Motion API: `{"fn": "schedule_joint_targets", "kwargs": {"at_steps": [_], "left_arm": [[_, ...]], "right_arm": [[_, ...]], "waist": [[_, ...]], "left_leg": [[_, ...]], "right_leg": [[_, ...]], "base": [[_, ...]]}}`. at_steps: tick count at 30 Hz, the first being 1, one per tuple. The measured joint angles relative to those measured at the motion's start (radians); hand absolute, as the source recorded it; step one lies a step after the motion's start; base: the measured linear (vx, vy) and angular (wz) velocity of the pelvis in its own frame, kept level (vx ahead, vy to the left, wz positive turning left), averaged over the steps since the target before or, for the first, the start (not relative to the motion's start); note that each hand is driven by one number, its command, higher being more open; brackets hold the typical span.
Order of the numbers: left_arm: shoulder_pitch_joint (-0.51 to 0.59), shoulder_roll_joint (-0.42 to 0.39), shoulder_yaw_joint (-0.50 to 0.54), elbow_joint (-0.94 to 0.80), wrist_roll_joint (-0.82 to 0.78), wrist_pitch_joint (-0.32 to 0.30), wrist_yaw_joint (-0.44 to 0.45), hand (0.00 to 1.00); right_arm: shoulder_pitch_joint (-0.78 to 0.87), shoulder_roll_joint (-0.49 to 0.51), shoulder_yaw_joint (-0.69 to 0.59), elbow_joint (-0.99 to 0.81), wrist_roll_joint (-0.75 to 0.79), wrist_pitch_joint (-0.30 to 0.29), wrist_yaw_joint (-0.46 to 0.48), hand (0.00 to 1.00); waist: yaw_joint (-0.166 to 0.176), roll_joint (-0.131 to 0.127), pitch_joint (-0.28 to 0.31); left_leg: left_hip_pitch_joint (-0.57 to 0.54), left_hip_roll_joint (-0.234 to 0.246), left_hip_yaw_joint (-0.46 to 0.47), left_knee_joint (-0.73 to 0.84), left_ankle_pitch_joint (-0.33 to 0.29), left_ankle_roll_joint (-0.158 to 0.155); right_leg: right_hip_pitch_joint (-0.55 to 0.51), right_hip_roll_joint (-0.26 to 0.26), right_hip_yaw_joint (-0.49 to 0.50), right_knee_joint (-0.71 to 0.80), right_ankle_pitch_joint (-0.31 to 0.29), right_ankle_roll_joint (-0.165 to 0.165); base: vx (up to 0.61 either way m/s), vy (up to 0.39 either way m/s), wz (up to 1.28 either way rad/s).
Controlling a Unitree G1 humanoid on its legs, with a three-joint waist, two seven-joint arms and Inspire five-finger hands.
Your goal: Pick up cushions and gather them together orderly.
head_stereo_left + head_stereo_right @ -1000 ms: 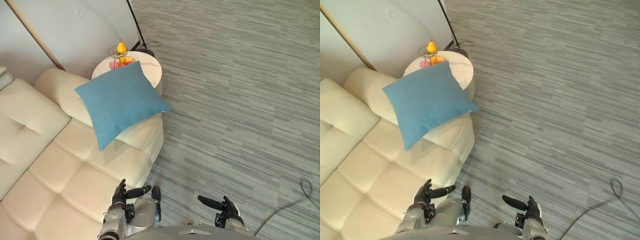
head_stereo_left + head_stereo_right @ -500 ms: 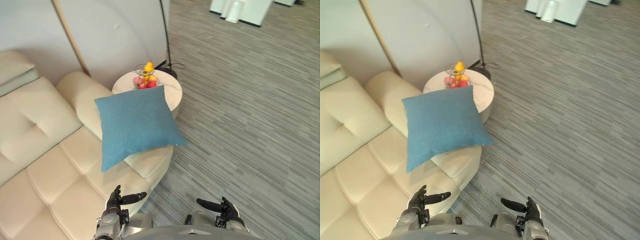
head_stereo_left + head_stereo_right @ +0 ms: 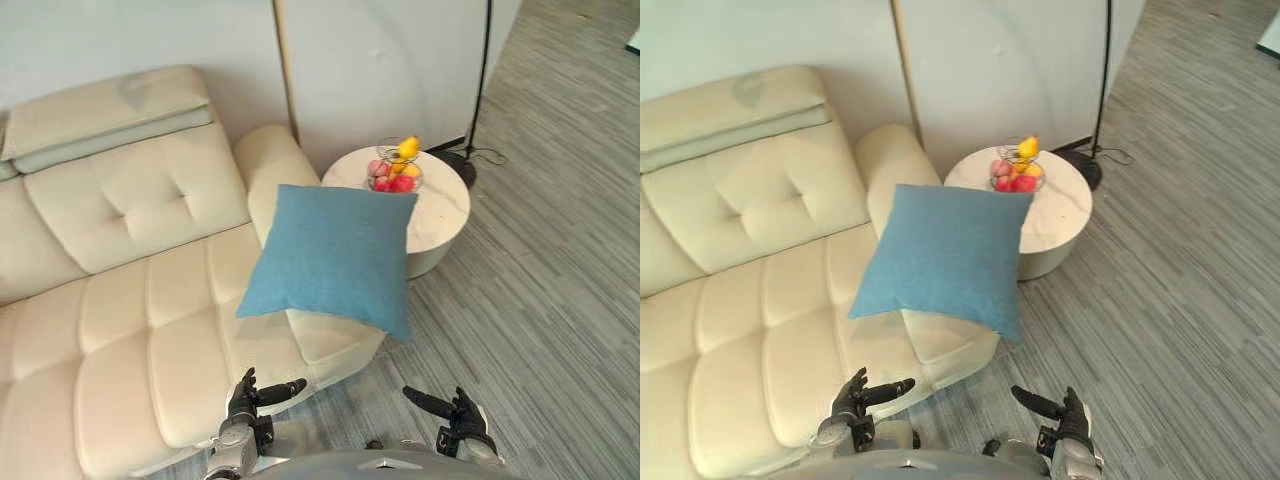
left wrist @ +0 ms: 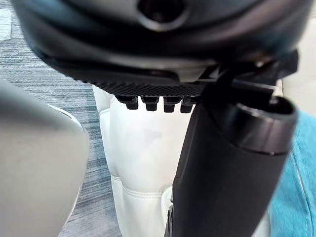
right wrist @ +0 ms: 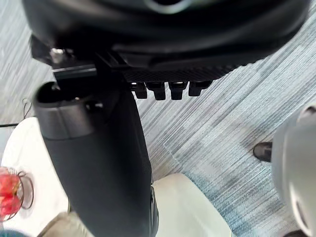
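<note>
In the left eye view a blue cushion (image 3: 335, 258) lay tilted against the armrest end of a cream sofa (image 3: 130, 300), one corner hanging past the seat edge. It was just beside a round side table (image 3: 445, 212) carrying a fruit basket (image 3: 395, 175). The left robot hand (image 3: 248, 393) and right robot hand (image 3: 458, 413) hovered low, fingers spread and empty (well apart from the cushion). The right eye view matched. The left wrist view showed that hand's thumb standing out before the sofa front, with blue cushion beyond. The right wrist view showed relaxed fingers above carpet (image 5: 237, 113).
</note>
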Motion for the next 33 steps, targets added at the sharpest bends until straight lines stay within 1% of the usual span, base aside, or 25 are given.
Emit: {"fn": "schedule_joint_targets", "kwargs": {"at_steps": [2,3,4,5,6,7,8,9,13,17,18,19,21,23,24,27,28,30,33], "left_arm": [[0.000,0.001,-0.001,-0.014,0.000,-0.001,0.000,1.00],[-0.001,0.000,-0.001,-0.017,0.001,-0.001,0.000,1.00],[0.000,-0.001,-0.001,-0.016,0.001,-0.001,0.001,1.00],[-0.003,-0.003,-0.002,-0.015,0.002,-0.001,0.001,1.00],[-0.004,-0.005,-0.003,-0.015,0.004,-0.001,0.001,1.00],[-0.004,0.001,-0.003,-0.014,0.010,-0.001,0.001,1.00],[-0.003,0.005,-0.003,-0.013,0.010,-0.001,0.001,1.00],[0.005,0.012,-0.001,-0.008,0.007,0.001,0.004,1.00],[0.008,0.010,-0.014,-0.004,0.009,0.001,0.004,1.00],[0.008,0.012,-0.033,0.006,0.009,0.001,0.004,1.00],[0.009,0.015,-0.033,0.006,0.009,0.001,0.004,1.00],[0.016,0.021,-0.033,0.006,0.009,0.001,0.004,1.00],[0.026,0.028,-0.032,0.006,0.002,0.001,0.006,1.00],[0.037,0.034,-0.030,0.003,-0.022,0.001,0.005,1.00],[0.040,0.035,-0.029,0.001,-0.023,0.001,0.004,1.00],[0.076,0.053,0.031,-0.052,-0.055,0.003,0.003,1.00],[0.079,0.058,0.041,-0.060,-0.056,0.004,0.003,1.00],[0.086,0.091,0.093,-0.108,-0.071,0.004,0.005,1.00],[0.088,0.151,0.173,-0.228,-0.108,0.003,0.023,1.00]], "right_arm": [[0.015,0.010,0.000,-0.032,0.001,-0.003,-0.001,1.00],[0.009,0.012,0.000,-0.050,0.001,-0.005,-0.001,1.00],[0.003,0.013,0.000,-0.058,0.003,-0.006,-0.001,1.00],[0.000,0.017,0.000,-0.068,0.005,-0.007,-0.001,1.00],[-0.001,0.017,0.000,-0.068,0.006,-0.007,0.000,1.00],[-0.002,0.032,0.001,-0.066,0.010,-0.006,0.001,1.00],[-0.002,0.040,0.001,-0.066,0.011,-0.005,0.001,1.00],[-0.003,0.051,0.000,-0.070,0.011,-0.004,0.002,1.00],[-0.003,0.065,-0.005,-0.083,0.012,-0.004,0.002,1.00],[0.025,0.070,-0.040,-0.129,0.042,-0.004,-0.016,1.00],[0.031,0.070,-0.040,-0.138,0.042,-0.004,-0.019,1.00],[0.048,0.070,-0.040,-0.173,0.042,-0.003,-0.026,1.00],[0.068,0.069,-0.043,-0.243,0.042,-0.002,-0.037,1.00],[0.088,0.067,-0.078,-0.342,0.041,-0.003,-0.041,1.00],[0.091,0.064,-0.086,-0.361,0.041,-0.003,-0.043,1.00],[0.097,0.023,-0.173,-0.494,0.040,-0.005,-0.051,1.00],[0.096,0.016,-0.182,-0.504,0.040,-0.006,-0.052,1.00],[0.093,-0.017,-0.221,-0.542,0.039,-0.007,-0.055,1.00],[0.090,-0.062,-0.267,-0.553,0.040,-0.008,-0.057,1.00]], "waist": [[0.001,-0.006,0.003],[0.003,-0.004,0.001],[0.003,-0.001,0.000],[0.002,0.001,-0.001],[0.002,0.004,-0.003],[0.002,-0.007,0.001],[0.005,-0.012,0.003],[0.007,-0.019,0.002],[0.006,-0.014,-0.003],[-0.003,-0.010,-0.014],[-0.006,-0.011,-0.015],[-0.013,-0.014,-0.023],[-0.023,-0.017,-0.031],[-0.033,-0.023,-0.044],[-0.035,-0.024,-0.047],[-0.042,-0.023,-0.063],[-0.042,-0.023,-0.064],[-0.042,-0.023,-0.073],[-0.044,-0.027,-0.080]], "left_leg": [[-0.043,0.026,0.135,0.074,-0.003,0.006],[-0.067,0.037,0.217,0.088,-0.002,0.016],[-0.074,0.039,0.254,0.081,0.002,0.023],[-0.078,0.030,0.290,0.047,0.010,0.032],[-0.077,0.021,0.290,0.023,0.016,0.035],[-0.076,0.005,0.287,-0.007,0.029,0.041],[-0.076,-0.003,0.283,-0.015,0.039,0.046],[-0.075,-0.024,0.271,-0.038,0.061,0.055],[-0.046,-0.055,0.265,-0.118,0.110,0.067],[0.008,-0.071,0.266,-0.238,0.171,0.073],[0.013,-0.071,0.266,-0.249,0.175,0.073],[0.023,-0.073,0.267,-0.275,0.185,0.067],[0.036,-0.074,0.269,-0.304,0.198,0.065],[0.047,-0.074,0.275,-0.324,0.203,0.064],[0.048,-0.074,0.276,-0.328,0.204,0.064],[0.076,-0.073,0.294,-0.355,0.210,0.064],[0.079,-0.073,0.297,-0.358,0.210,0.064],[0.087,-0.072,0.300,-0.367,0.209,0.063],[0.104,-0.072,0.299,-0.370,0.206,0.059]], "right_leg": [[0.043,-0.005,-0.052,-0.029,-0.007,-0.012],[0.051,-0.014,-0.082,-0.041,-0.014,-0.022],[0.050,-0.021,-0.097,-0.047,-0.014,-0.021],[0.050,-0.033,-0.120,-0.054,-0.019,-0.013],[0.050,-0.040,-0.133,-0.055,-0.026,-0.004],[0.050,-0.057,-0.158,-0.057,-0.027,-0.001],[0.050,-0.064,-0.165,-0.057,-0.027,0.000],[0.052,-0.080,-0.181,-0.059,-0.023,0.007],[0.059,-0.100,-0.189,-0.074,-0.006,0.025],[0.081,-0.101,-0.201,-0.114,0.018,0.033],[0.083,-0.100,-0.201,-0.118,0.019,0.035],[0.084,-0.099,-0.201,-0.124,0.021,0.036],[0.084,-0.097,-0.199,-0.127,0.022,0.037],[0.085,-0.093,-0.191,-0.133,0.025,0.034],[0.085,-0.093,-0.190,-0.134,0.026,0.033],[0.092,-0.086,-0.173,-0.143,0.026,0.033],[0.094,-0.084,-0.171,-0.144,0.027,0.033],[0.095,-0.080,-0.157,-0.151,0.027,0.031],[0.112,-0.075,-0.135,-0.159,0.028,0.030]], "base": [[0.07,-0.128,1.03],[0.01,-0.021,0.71],[-0.01,0.043,0.76],[-0.01,0.078,0.66],[-0.03,0.131,0.83],[-0.02,0.081,0.61],[-0.05,0.112,0.62],[-0.06,0.090,0.43],[-0.09,0.077,0.17],[-0.09,0.023,0.08],[-0.04,0.009,0.05],[-0.04,0.010,0.01],[0.00,0.003,-0.02],[0.03,0.006,-0.09],[0.05,0.003,-0.09],[0.08,0.003,-0.14],[0.08,0.009,-0.19],[0.07,0.005,-0.13],[0.06,0.011,-0.03]]}}
